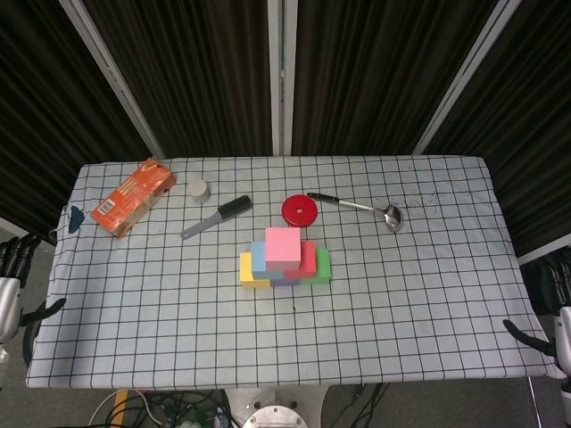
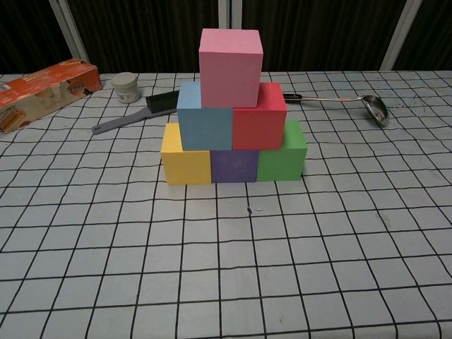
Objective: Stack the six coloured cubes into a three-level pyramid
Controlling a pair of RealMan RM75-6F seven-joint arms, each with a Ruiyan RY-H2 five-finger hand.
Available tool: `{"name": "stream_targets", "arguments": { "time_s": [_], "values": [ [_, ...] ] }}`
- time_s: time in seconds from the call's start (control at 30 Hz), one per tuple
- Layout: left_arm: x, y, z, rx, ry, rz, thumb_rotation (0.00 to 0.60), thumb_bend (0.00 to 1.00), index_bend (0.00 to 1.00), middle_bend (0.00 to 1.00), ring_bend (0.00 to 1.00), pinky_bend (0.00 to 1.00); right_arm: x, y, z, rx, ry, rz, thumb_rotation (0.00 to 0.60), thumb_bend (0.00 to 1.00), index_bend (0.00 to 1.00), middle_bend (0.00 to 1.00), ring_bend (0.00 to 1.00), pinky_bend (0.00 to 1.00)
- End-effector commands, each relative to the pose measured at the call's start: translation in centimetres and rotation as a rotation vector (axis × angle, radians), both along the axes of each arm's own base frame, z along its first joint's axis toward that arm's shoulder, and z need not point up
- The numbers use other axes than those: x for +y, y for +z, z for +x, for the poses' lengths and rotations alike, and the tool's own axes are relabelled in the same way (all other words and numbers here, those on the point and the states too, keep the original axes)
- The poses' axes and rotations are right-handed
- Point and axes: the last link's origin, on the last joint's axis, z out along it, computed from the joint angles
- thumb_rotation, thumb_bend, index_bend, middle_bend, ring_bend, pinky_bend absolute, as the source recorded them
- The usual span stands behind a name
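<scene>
Now your left hand point(image 1: 11, 290) sits off the left edge of the table point(image 1: 428, 294), low at the frame's border; its fingers point up and apart, the thumb sticks out toward the cloth, and it holds nothing. Your right hand point(image 1: 555, 325) hangs off the table's front-right corner, mostly cut by the frame, so you can see only dark fingers apart and a thumb reaching inward, with nothing in them. Neither hand shows in the chest view.

The pyramid stands near the middle of the table, a little toward the front. Its bottom row runs yellow cube point(image 2: 186, 155), purple cube point(image 2: 234, 166), green cube point(image 2: 282, 155), touching side by side. On them rest the blue cube point(image 2: 205, 120) and red cube point(image 2: 260, 120), also touching. The pink cube point(image 2: 230, 65) sits upright on top, across the seam between those two.

Toward the back edge lie a red disc point(image 1: 301, 210) and a metal ladle point(image 1: 361, 207). Left of them lies a black-headed brush point(image 1: 217, 217). A small white jar point(image 1: 198, 188) and an orange carton point(image 1: 132, 196) sit toward the back-left corner.
</scene>
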Motion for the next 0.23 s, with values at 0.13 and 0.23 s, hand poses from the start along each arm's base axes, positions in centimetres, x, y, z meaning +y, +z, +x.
{"name": "stream_targets", "arguments": {
  "time_s": [0.13, 0.23],
  "values": [
    [-1.29, -0.58, 0.24, -0.052, -0.015, -0.040, 0.600, 0.00, 0.04, 0.03, 0.00, 0.07, 0.19, -0.77, -0.11, 0.019, 0.016, 0.010, 0.600, 0.00, 0.00, 0.00, 0.00, 0.00],
    [-1.28, -0.74, 0.51, -0.054, -0.025, -0.053, 0.600, 0.00, 0.04, 0.03, 0.00, 0.07, 0.29, -1.14, -0.03, 0.008, 0.014, 0.025, 0.600, 0.00, 0.00, 0.00, 0.00, 0.00]
  ]
}}
